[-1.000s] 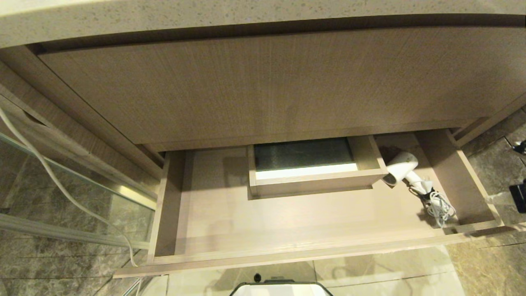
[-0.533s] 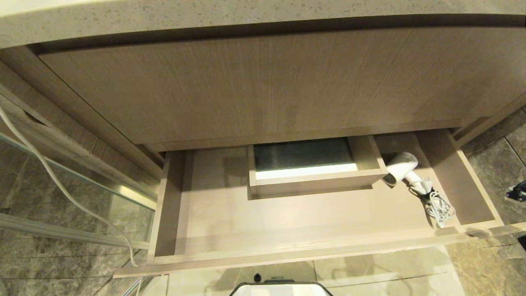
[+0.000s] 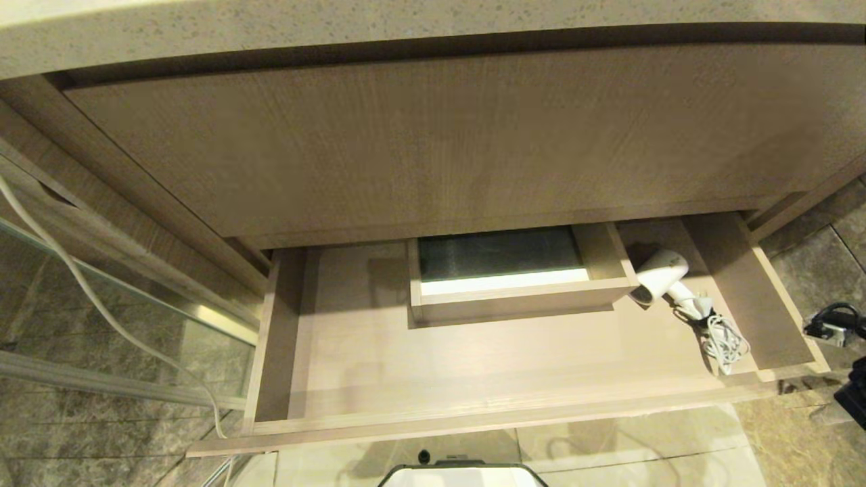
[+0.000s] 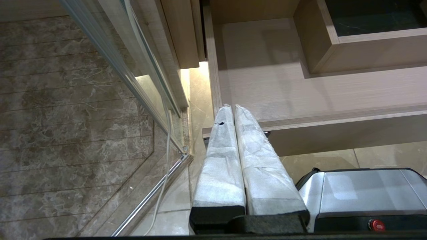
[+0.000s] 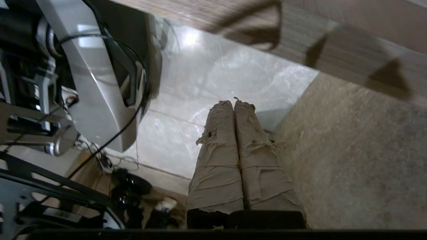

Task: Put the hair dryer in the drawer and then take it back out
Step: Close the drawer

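Now hair dryer (image 3: 659, 276) lies in open drawer's (image 3: 473, 419) right end.

Head camera looks steeply down on the drawer (image 3: 473, 379); left wrist shares it.

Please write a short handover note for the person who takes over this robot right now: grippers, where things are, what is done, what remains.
Left gripper: shut, empty, parked off the drawer's front left corner.
Right gripper: shut, empty, over the floor, away from the drawer.
Hair dryer: lying in the open drawer's right part, grille end against the boxed cut-out, bundled cord beside it toward the front.
Done: the dryer is in the drawer.
Left: grasp it and take it back out.
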